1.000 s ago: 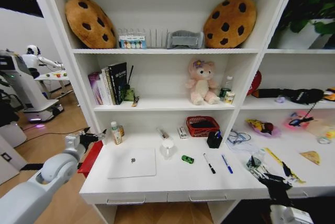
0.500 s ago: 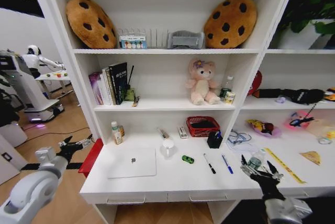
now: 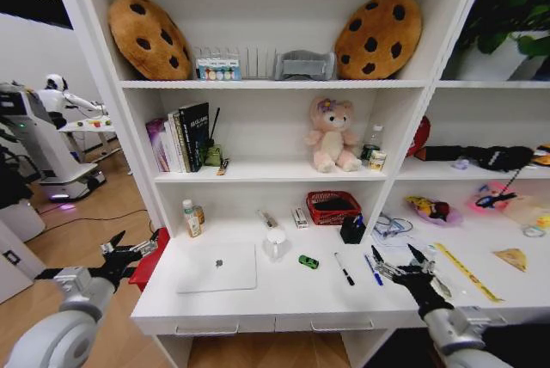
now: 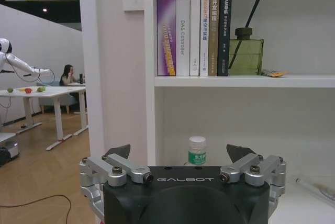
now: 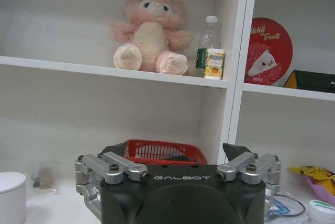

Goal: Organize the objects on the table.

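Observation:
The white table (image 3: 284,299) holds a thin silver laptop (image 3: 217,267), a white mug (image 3: 275,242), a green toy car (image 3: 308,261), a black pen (image 3: 344,269) and a blue pen (image 3: 370,266). A yellow ruler (image 3: 464,271) and a yellow wedge (image 3: 512,257) lie further right. Small bottles (image 3: 191,218) stand at the back left. My right gripper (image 3: 395,259) hovers open just right of the blue pen. My left gripper (image 3: 131,246) is open beyond the table's left end. In the left wrist view the open left gripper (image 4: 179,153) faces a white-capped bottle (image 4: 197,150). The right gripper (image 5: 174,150) is open too.
A red basket (image 3: 333,206) and a black pen holder (image 3: 351,230) stand at the back of the table. A red object (image 3: 148,260) sits at the table's left end by my left gripper. Shelves above hold books (image 3: 182,138), a pink bear (image 3: 332,136) and cookie cushions (image 3: 148,37).
My right gripper has moved left over the table, from near the ruler to beside the blue pen. My left arm has moved back, away from the table's left end.

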Available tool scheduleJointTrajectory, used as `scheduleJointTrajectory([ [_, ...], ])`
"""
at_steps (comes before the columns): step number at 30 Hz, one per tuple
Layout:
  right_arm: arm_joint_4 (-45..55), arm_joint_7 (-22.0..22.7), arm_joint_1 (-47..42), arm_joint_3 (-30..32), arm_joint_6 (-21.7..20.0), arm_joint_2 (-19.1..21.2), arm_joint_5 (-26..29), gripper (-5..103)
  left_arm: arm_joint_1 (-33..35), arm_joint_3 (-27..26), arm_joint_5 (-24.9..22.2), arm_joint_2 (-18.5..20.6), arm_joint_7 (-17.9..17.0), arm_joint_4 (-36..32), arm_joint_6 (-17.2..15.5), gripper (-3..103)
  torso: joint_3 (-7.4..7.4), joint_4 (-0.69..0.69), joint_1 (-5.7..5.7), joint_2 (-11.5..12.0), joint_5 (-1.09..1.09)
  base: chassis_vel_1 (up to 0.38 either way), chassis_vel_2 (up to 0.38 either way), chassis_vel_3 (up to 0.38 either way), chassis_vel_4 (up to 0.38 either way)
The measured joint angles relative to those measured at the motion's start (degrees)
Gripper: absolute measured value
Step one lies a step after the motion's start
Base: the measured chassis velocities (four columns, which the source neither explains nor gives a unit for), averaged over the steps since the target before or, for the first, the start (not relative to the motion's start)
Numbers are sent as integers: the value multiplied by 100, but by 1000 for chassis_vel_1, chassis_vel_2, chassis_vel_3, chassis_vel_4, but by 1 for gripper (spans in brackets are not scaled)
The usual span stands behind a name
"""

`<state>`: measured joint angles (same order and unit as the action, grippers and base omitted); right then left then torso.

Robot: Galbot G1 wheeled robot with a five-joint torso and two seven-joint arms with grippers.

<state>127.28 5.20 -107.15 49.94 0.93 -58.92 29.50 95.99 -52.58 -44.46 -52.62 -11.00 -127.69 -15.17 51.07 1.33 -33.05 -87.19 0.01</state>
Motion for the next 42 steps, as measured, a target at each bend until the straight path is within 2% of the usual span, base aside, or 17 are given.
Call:
scheduleJointTrajectory([
  [5, -467, -403, 151, -146, 174, 339, -4, 100, -8, 7, 0, 8, 0, 2, 0, 100, 0, 0, 0, 0, 0, 0, 0, 0, 0],
  [7, -954, -909, 422, -252, 292, 670, 60, 100, -13, 12, -2, 13, -1, 7, 0, 100, 0, -2, 0, 0, 1, 0, 0, 0, 0],
  [8, -954, -909, 422, -252, 292, 670, 60, 100, -13, 12, -2, 13, -1, 7, 0, 100, 0, -2, 0, 0, 1, 0, 0, 0, 0],
  [10, -1597, -1865, 888, -425, 140, 1222, 674, 100, -17, 19, -4, 17, 6, 11, 1, 100, 1, 1, 0, 0, 2, 0, 0, 0, 0],
  [11, -1597, -1865, 888, -425, 140, 1222, 674, 100, -17, 19, -4, 17, 6, 11, 1, 100, 1, 1, 0, 0, 2, 0, 0, 0, 0],
  [13, -2229, -2632, 1491, -861, 144, 1723, 1063, 100, -20, 21, -5, 20, 4, 13, 1, 100, 1, -4, 0, 1, 2, 0, 0, 0, 0],
  [14, -2229, -2632, 1491, -861, 144, 1723, 1063, 100, -20, 21, -5, 20, 4, 13, 1, 100, 1, -4, 0, 1, 2, 0, 0, 0, 0],
  [18, -2927, -3796, 2045, -1345, 273, 2071, 1163, 100, -23, 23, -6, 23, -3, 15, 1, 100, 1, 1, -1, 0, -1, 0, 0, 0, 0],
  [19, -3158, -4097, 2301, -1642, 299, 2164, 1150, 100, -24, 25, -8, 24, 1, 15, 2, 100, 1, 0, -1, 1, 0, 0, 0, 0, 0],
  [20, -3158, -4097, 2301, -1642, 299, 2164, 1150, 100, -24, 25, -8, 24, 1, 15, 2, 100, 1, 0, -1, 1, 0, 0, 0, 0, 0],
  [23, -3768, -4357, 2969, -2464, 552, 2138, 829, 100, -25, 28, -10, 25, 1, 17, 2, 100, 1, -1, -1, 1, 0, 0, 0, 0, 0],
  [27, -4307, -4485, 3614, -3067, 795, 1939, 577, 100, -27, 29, -11, 27, 0, 18, 1, 100, 1, -1, -1, 1, 1, 0, 0, 0, 0],
  [35, -4673, -4653, 4398, -3766, 917, 1868, 436, 100, -29, 32, -11, 29, -2, 20, 0, 100, 1, -1, -1, 1, -2, 0, 0, 0, 0],
  [38, -4887, -4651, 4782, -4176, 921, 1726, 412, 100, -30, 33, -11, 30, -3, 22, -2, 100, 1, -1, 0, 1, 0, 0, 0, 0, 0],
  [42, -5058, -4644, 4985, -4362, 949, 1620, 357, 100, -30, 33, -12, 30, -4, 23, -3, 100, 1, -1, 0, 1, 0, 0, 0, 0, 0],
])
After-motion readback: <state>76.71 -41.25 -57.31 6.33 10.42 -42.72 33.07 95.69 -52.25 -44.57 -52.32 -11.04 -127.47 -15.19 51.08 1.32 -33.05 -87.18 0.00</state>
